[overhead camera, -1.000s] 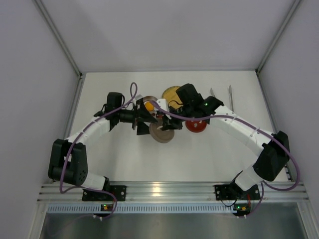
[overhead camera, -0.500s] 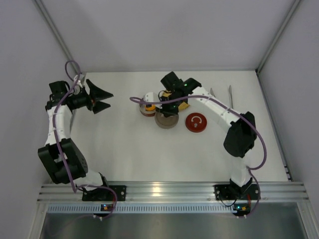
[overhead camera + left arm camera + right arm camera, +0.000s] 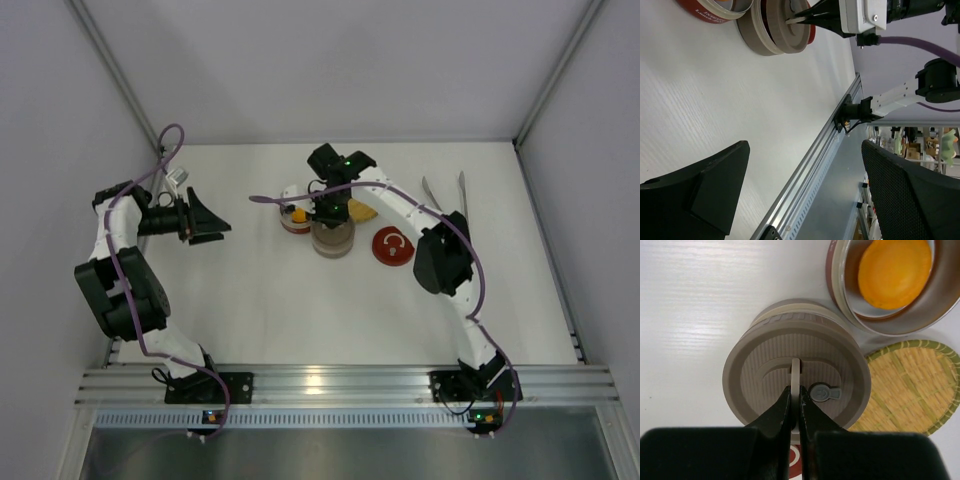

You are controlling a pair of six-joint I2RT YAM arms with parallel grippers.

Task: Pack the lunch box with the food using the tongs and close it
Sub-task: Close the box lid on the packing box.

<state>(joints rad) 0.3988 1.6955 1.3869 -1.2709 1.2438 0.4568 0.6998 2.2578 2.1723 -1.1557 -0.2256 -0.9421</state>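
One view, the right wrist's, shows the right tool [image 3: 795,400] pinching the thin tab [image 3: 795,371] on the lid [image 3: 765,365], orange ball [image 3: 894,271] in a tin [image 3: 840,295] just beside; overhead alone shows tongs [image 3: 462,190] right of the lid; overhead and left wrist views both show the left tool [image 3: 225,234] gaping, empty.

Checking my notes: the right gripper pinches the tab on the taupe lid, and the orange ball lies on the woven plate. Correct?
One slip: the orange ball lies in the open metal tin, not on the woven plate, as the right wrist view shows. The right gripper does pinch the tab on the taupe lid.
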